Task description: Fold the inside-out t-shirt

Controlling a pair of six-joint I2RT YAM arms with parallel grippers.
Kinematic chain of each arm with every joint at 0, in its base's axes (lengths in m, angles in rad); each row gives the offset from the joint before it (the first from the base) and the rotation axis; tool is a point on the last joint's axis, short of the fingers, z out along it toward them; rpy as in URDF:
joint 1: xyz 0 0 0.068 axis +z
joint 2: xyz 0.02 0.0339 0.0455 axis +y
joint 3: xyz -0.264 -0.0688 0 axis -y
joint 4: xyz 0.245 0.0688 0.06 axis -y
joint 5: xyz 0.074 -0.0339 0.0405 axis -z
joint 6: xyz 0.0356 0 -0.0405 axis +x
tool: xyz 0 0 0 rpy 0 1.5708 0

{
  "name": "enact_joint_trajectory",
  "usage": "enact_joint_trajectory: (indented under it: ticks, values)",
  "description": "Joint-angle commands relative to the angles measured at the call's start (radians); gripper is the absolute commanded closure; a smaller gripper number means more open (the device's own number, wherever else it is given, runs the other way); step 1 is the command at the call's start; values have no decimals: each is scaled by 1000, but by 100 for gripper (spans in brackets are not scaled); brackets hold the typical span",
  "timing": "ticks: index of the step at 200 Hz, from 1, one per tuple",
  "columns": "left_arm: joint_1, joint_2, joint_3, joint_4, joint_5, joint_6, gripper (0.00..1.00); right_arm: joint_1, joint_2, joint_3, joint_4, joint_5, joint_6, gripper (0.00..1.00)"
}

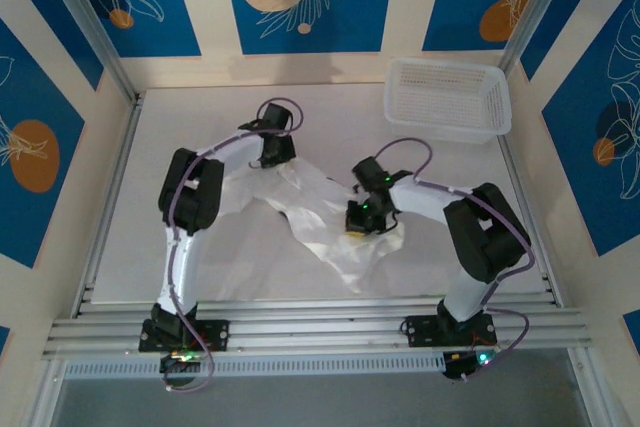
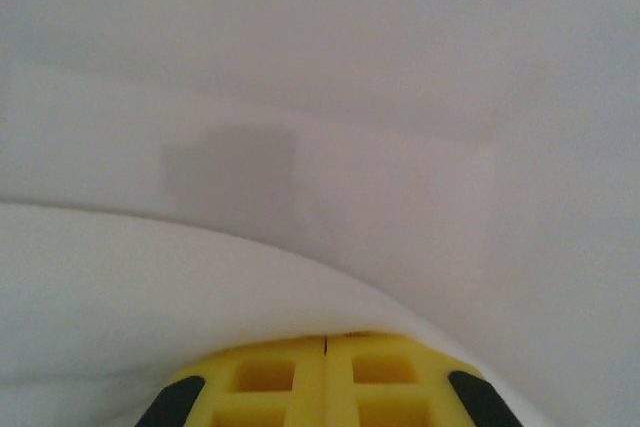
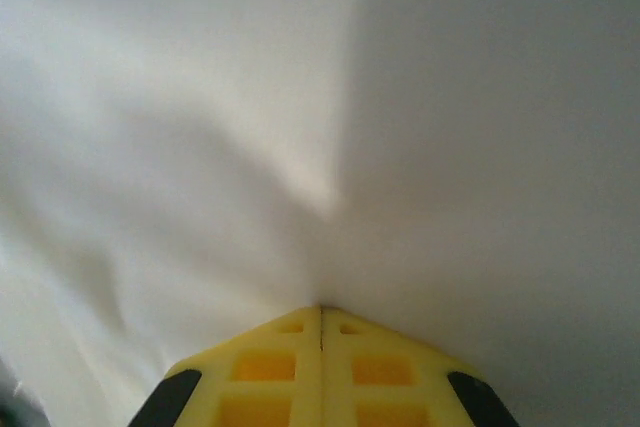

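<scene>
1. Shirt [image 1: 320,212]: lies bunched and creased on the table [image 1: 230,257], around its middle. It is not spread flat. It runs as an uneven band from left of centre, where it is further from the near edge, to right of centre, where a wider lobe reaches towards the near edge. It lies well apart from all the table edges but the near one, which it almost reaches.

2. Left gripper [image 1: 273,154]: set down on the left, far end of the band. In the left wrist view the yellow fingers [image 2: 265,379] are pressed together, with only a thin seam between them. A rounded fold of white cloth lies across their tips, so the gripper is pinching the shirt. Beyond the fold, a faint grey rectangular patch [image 2: 230,172] shows on the cloth.

3. Right gripper [image 1: 360,227]: set down on the right lobe of the shirt. In the right wrist view the fingers [image 3: 265,367] are pressed together. The cloth gathers into a pucker exactly at their tips, so this gripper is also pinching the shirt.

4. Basket [image 1: 445,129]: white mesh, standing at the far right corner of the table, well apart from the shirt.
</scene>
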Motion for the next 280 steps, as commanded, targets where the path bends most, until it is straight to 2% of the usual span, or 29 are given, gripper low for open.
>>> enact_joint_trajectory:
  ticks: [1,18,34,53,69,90,113,129,164,206,224,253,280]
  values:
    - [7,134,161,-12,85,153,100,152,45,18,71,-167,87,100]
    - [8,150,260,21,159,213,100,274,107,95,113,-152,113,100]
    - [8,114,276,72,212,271,100,339,167,197,103,-152,105,100]
    - [8,36,242,110,273,345,100,357,179,267,83,-161,89,100]
    - [10,-66,128,163,290,389,100,346,114,250,81,-139,63,100]
    - [34,-211,-55,226,176,375,100,301,-45,152,92,-44,33,100]
    - [93,-260,-88,114,-57,308,100,213,-213,-28,163,124,70,100]
    - [141,-209,-29,23,-132,280,100,155,-257,-99,172,160,75,100]
    - [197,-56,116,-33,-88,254,100,108,-226,-108,113,255,14,100]
    - [214,198,459,-223,-108,231,100,73,-118,-63,152,296,-26,100]
    - [222,294,576,-275,-102,167,100,69,-56,-21,160,283,-24,100]
    - [234,406,694,-290,-46,69,100,88,47,32,163,255,-25,100]
    - [253,480,729,-172,136,-13,100,143,145,65,166,88,-85,100]
